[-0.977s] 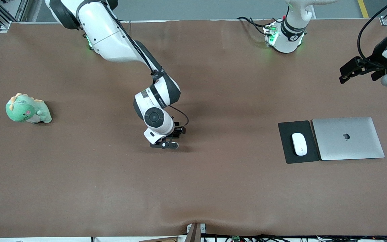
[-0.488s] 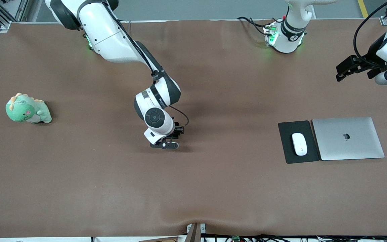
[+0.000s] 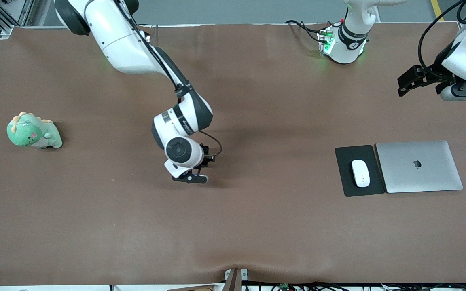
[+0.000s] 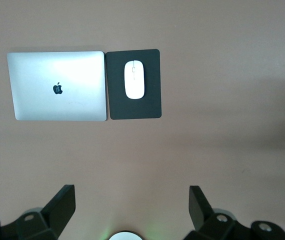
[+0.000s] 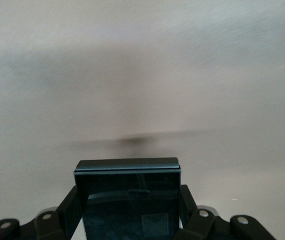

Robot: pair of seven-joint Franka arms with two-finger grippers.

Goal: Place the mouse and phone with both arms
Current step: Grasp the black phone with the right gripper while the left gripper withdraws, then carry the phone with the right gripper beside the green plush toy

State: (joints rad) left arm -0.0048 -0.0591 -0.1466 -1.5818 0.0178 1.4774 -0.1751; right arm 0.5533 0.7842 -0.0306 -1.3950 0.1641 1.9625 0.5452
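Jaws of the right gripper [image 3: 192, 178] are clamped on the phone [image 5: 127, 197], one finger [image 5: 70, 205] on each of its side edges, as the right wrist view shows; in the front view the phone is hidden under the wrist. The gripper hangs low over the bare middle of the surface [image 3: 233, 226]. The phone is a stiff, glossy black slab, probably fairly light but slick, so a hold across the two side edges near its middle looks the sound one; a grip on the flat faces would risk marking the glass or letting it slide. It should be set down flat and gently, since a folded phone will not take a knock well.

The left gripper [image 3: 405, 85] waits with its jaws spread wide, empty, over the surface near the left arm's end. Below it in its wrist view, the mouse [image 4: 134, 79] lies on a black mouse pad [image 4: 155, 107], which sits just beside a closed silver laptop [image 4: 57, 86]. The mouse is smooth, rounded and light, likely to squirt out of a pinch, so its long sides at mid-length are the place to take it. A green dinosaur toy [image 3: 33, 131] sits well apart, toward the right arm's end.
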